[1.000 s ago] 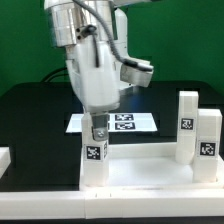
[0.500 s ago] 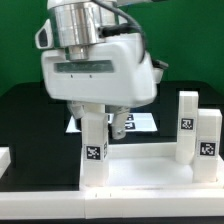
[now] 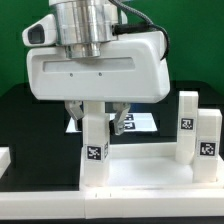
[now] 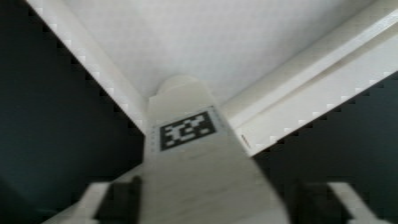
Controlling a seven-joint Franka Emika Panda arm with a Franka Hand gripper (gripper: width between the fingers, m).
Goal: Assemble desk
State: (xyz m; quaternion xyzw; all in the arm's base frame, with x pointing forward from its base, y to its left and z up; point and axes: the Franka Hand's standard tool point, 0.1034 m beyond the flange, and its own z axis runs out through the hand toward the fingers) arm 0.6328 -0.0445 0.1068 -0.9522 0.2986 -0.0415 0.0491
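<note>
at the exterior view's far left a small white block (image 3: pixel 4 157) shows at the frame edge on the black worktop (image 3: pixel 30 120), too cut off to identify further. moving right, the desk top (image 3: pixel 140 172) lies flat on the worktop, a white tray-like slab whose long axis runs across the picture from left to right, its raised rim facing up. at its near left corner a leg (image 3: pixel 94 148) stands upright, long axis vertical, its black-and-white tag facing the camera. directly above this leg hangs the broad white housing of the end effector (image 3: pixel 96 118), its two fingers (image 3: pixel 118 121) coming down on either side of the leg's top end; the jaws are spread only a little wider than the leg, and whether they press on it cannot be told. in the wrist view the same leg (image 4: pixel 192 170) runs away from the camera between the two dark fingertips (image 4: pixel 116 200), its tag on the face turned to the lens, with the rim of the desk top (image 4: pixel 294 90) crossing diagonally behind it. behind the end effector in the exterior view, the marker board (image 3: pixel 135 122) lies flat on the worktop, mostly hidden. at the exterior view's right two more legs stand upright close together at the tray's right end, the farther one (image 3: pixel 186 125) and the nearer one (image 3: pixel 207 142), both with tags facing the camera.
</note>
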